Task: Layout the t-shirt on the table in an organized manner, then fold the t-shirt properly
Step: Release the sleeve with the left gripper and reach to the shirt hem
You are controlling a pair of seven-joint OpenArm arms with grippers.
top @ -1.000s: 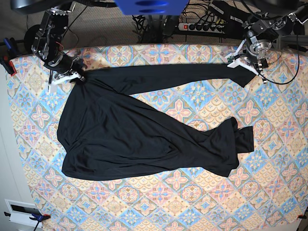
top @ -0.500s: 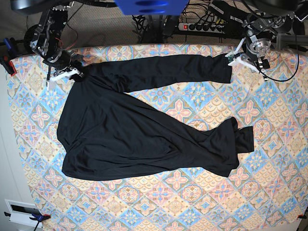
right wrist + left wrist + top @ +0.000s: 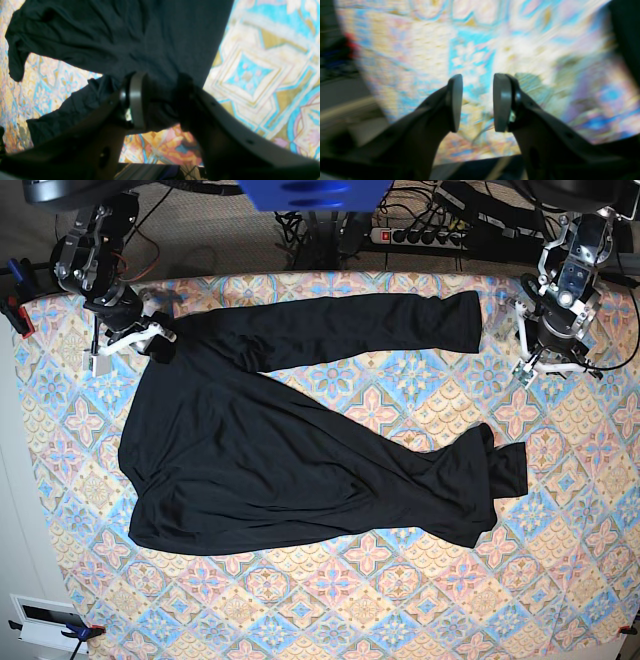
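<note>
We see the black t-shirt lying spread on the worktop, its body towards the left of the base view and one long sleeve stretched along the far edge. Our left hand has its fingers apart and holds nothing above the bare patterned cloth. Our right hand also has its fingers apart, with nothing between them, above the shirt.
</note>
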